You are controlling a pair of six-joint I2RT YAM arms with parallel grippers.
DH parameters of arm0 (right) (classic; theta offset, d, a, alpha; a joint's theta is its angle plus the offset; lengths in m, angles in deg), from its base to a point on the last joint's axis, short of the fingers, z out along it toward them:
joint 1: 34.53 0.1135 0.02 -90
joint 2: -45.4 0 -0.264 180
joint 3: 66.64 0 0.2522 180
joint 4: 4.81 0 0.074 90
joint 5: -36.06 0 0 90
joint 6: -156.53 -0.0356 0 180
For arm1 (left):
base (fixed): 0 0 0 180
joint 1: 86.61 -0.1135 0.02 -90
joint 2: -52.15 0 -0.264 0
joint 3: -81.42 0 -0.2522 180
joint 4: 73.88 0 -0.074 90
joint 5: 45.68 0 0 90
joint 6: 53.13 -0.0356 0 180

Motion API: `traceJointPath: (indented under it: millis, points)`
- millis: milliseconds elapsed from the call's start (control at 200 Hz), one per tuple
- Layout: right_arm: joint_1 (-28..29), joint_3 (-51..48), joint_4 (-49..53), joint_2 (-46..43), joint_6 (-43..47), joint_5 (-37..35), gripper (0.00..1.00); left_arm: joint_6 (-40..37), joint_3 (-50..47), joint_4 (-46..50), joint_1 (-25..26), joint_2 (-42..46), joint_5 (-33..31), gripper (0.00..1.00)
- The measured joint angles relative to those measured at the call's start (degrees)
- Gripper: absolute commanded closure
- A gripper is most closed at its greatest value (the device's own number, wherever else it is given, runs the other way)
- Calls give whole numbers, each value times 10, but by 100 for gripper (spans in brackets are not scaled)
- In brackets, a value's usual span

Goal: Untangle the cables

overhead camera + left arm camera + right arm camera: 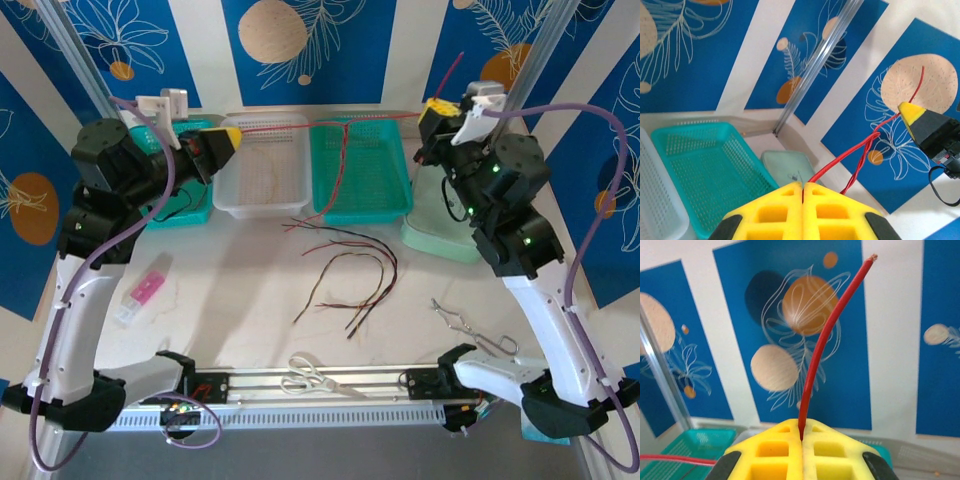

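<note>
Evidently mid-separation: left jaws and right jaws each pinch shut on a thin red wire stretched across the upper frame. Next it likely needs laying apart from the loose bunch of thin wires on the white bench.

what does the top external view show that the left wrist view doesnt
Top external adds the wider scene: loose cables lying between the arms, with scissors, metal tongs and a pink item nearer the arm bases. Left wrist adds the close-up: the left gripper shut tight on the red cable, with a second red strand running beside it. Both share that red cable stretched across to the right gripper, and the teal basket.
</note>
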Motion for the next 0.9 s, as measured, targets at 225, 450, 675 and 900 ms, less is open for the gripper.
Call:
traceJointPath:
  millis: [225, 450, 675, 900]
  points:
    - [-73, 48, 1, 11, 5, 11, 100, -39, 50, 24, 2, -25, -78, 100]
    - [-166, 59, 12, 16, 2, 31, 100, -75, 51, 19, -10, -50, -136, 100]
    - [-279, 80, 26, 12, -31, 56, 100, -85, 51, 17, -57, -55, -151, 100]
    - [-344, 105, 32, 2, -59, 68, 100, -67, 52, 12, -128, -70, -151, 100]
